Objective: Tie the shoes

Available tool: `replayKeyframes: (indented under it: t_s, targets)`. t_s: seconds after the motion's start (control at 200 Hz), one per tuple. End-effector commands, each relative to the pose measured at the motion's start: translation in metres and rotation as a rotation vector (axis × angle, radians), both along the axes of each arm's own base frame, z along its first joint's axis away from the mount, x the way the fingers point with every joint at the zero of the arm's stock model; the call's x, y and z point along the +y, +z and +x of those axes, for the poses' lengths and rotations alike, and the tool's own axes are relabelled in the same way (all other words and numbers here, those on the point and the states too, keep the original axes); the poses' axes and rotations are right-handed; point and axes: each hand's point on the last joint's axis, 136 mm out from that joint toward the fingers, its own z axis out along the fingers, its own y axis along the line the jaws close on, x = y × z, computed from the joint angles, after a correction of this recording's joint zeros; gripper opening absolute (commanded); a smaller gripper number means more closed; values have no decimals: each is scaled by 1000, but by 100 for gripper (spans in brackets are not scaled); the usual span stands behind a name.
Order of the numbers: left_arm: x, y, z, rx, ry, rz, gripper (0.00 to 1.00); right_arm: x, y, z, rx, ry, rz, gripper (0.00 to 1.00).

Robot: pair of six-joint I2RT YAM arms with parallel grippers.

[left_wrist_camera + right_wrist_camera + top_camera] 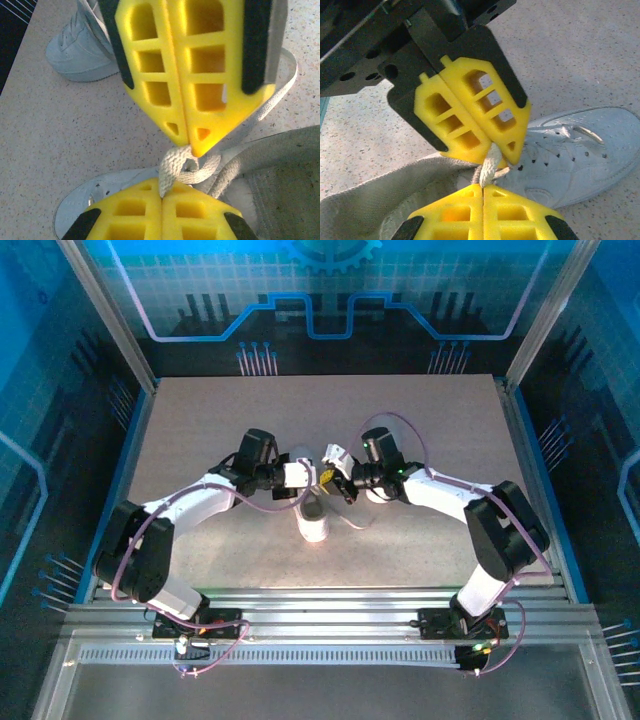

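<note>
Two pale shoes lie mid-table. The near shoe [313, 522] points its toe away from the arm bases. The other shoe [80, 50] lies beside it, farther off. My left gripper [162, 187] is shut on a short stretch of woven lace [172, 167] just above the near shoe [95, 200]. My right gripper [482, 186] is shut on the lace [491, 159] too, tip to tip with the left gripper [509, 159]. Between the tips the lace crosses in a small twist. A lace loop [282, 95] trails past the right gripper [192, 145]. From above, the left gripper [322, 478] and right gripper [334, 481] meet over the shoe's opening.
The speckled tabletop [200, 430] is bordered by metal frame posts and blue walls. The grey collar [365, 200] of the near shoe gapes under the grippers, its perforated toe [580, 160] pointing away from the arm bases.
</note>
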Motion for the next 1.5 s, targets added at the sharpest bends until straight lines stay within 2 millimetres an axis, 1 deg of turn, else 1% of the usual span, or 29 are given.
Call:
replayKeyframes:
  t_s: [0.0,0.195,0.39,0.465,0.52,0.565,0.745,0.8,0.87,0.95,1.086,1.191,1.281,1.406,1.491]
  targets:
    - [-6,15,-1,-27,9,-68,0,4,4,-16,53,39,6,0]
    - [-6,18,4,-43,36,-97,0,7,-4,-20,108,62,-4,0]
    - [-6,17,5,-56,47,-108,0,11,0,-25,153,95,18,0]
    - [-6,16,5,-59,48,-110,0,9,5,-24,176,97,35,13]
    - [-6,15,5,-62,47,-111,0,6,11,-22,195,90,54,20]
    - [-6,15,4,-63,44,-112,0,2,15,-20,207,86,70,22]
    - [-6,13,3,-73,34,-112,0,-22,33,-11,249,56,113,23]
    - [-6,14,3,-78,33,-110,0,-29,36,-2,252,26,118,23]
    - [-6,15,2,-87,28,-111,0,-34,34,11,257,-29,104,23]
    - [-6,15,2,-90,26,-111,0,-28,33,24,293,-40,101,24]
    - [-6,15,2,-99,21,-106,0,-14,21,37,329,-23,113,31]
    - [-5,14,1,-107,11,-92,0,-4,23,46,354,0,153,32]
    - [-3,15,1,-118,11,-75,0,4,24,38,362,68,181,36]
    - [-1,15,-2,-113,-7,-38,0,2,17,25,263,116,198,37]
    - [0,16,-4,-113,-20,-18,0,0,13,22,231,120,190,39]
